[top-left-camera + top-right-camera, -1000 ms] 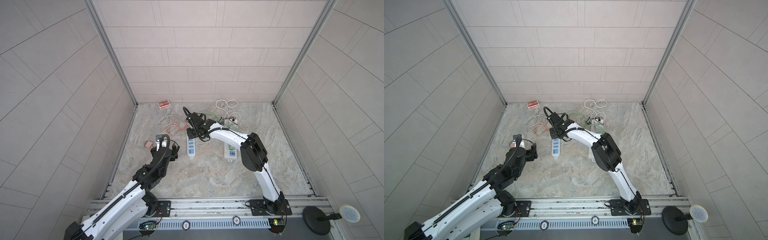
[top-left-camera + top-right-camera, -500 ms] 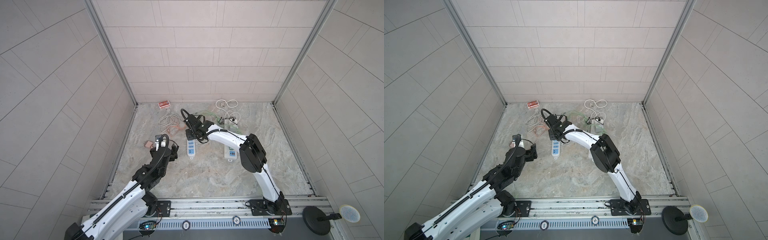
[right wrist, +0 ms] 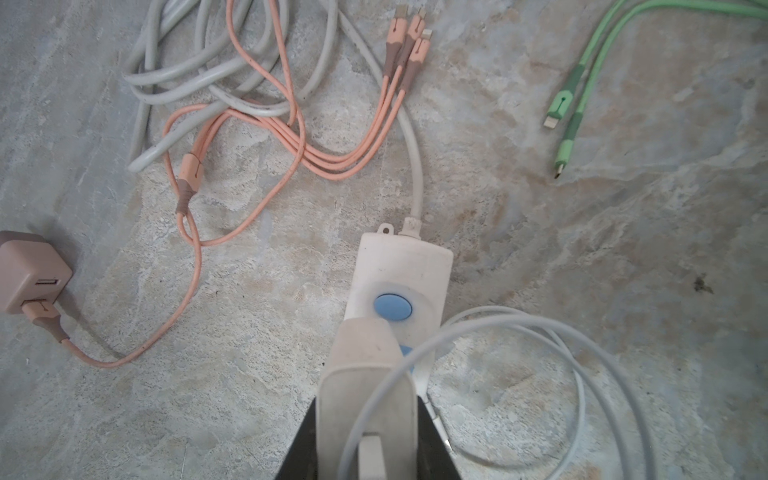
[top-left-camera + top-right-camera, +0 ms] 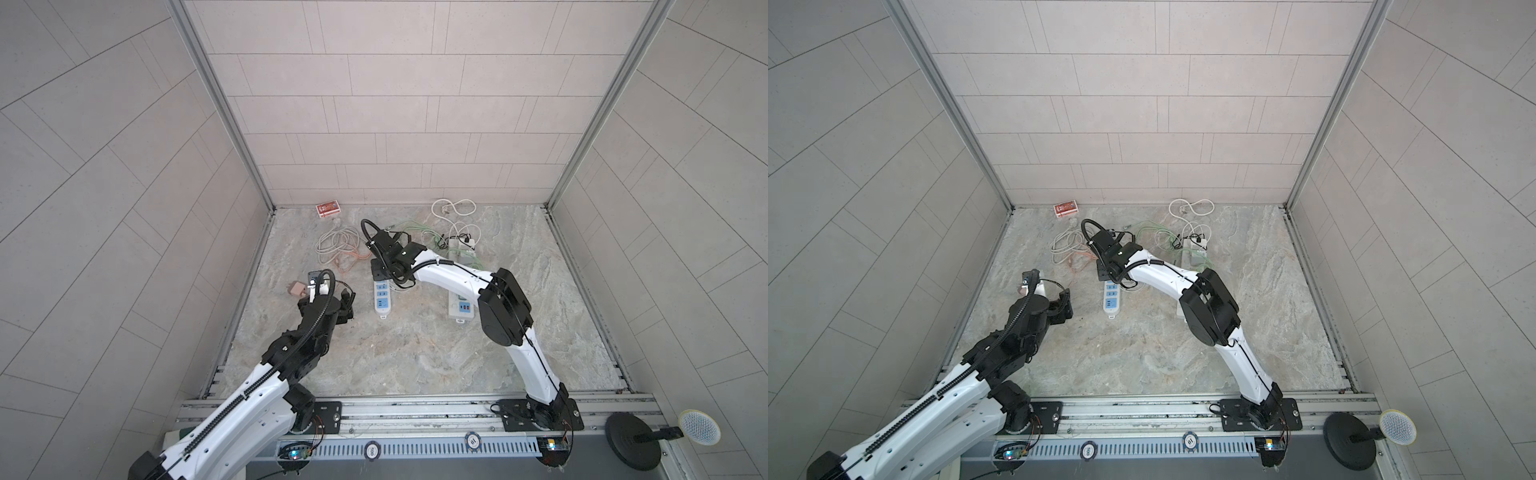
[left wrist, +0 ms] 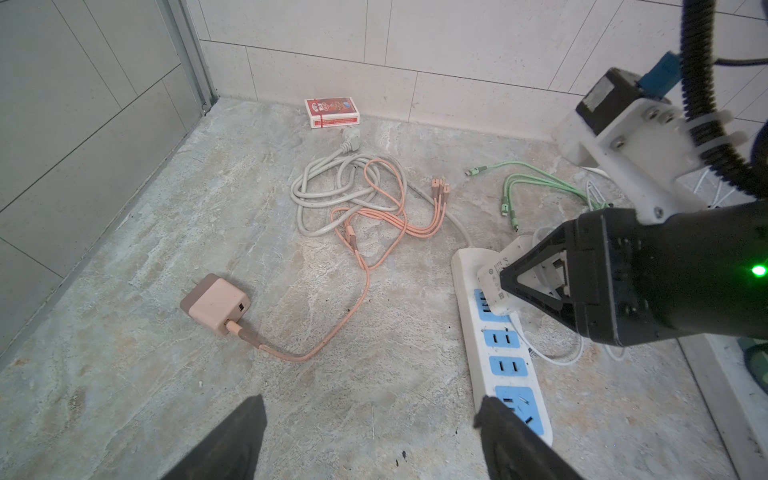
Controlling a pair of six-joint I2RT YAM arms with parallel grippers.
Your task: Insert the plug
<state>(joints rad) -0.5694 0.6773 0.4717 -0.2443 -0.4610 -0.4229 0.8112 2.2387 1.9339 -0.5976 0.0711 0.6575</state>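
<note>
The right gripper (image 5: 524, 287) had its fingers pinched on the white block-shaped plastic plug adapter (image 5: 494, 282), which hung tilted over the socket nearest the round blue switch button (image 3: 392, 306) of the long white power strip with blue sockets (image 5: 505, 365). The strip lay near the middle of the marbled surface, running lengthwise toward the back edge. Whether the prongs had entered the slots could not be told. With that tilt, a downward push would likely have jammed the prongs on the socket face or skated them off it. Nothing pinned the strip: the left gripper (image 5: 374, 440) hovered off to its left with fingers spread wide and holding nothing, so any sideways force could have slid or rocked the strip. The thin white cable (image 3: 540, 332) looped close around the adapter and might have snagged on the fingers or dragged the adapter askew. As for writing, the adapter's side carried small grey print and a circled mark, too fine to read. The red and white printed cardboard box (image 5: 331, 111), at the back edge toward the back-left corner, showed ornate lettering that was not legible. No brand could be made out on the strip or on the pink cube-shaped charger (image 5: 216, 305).
</note>
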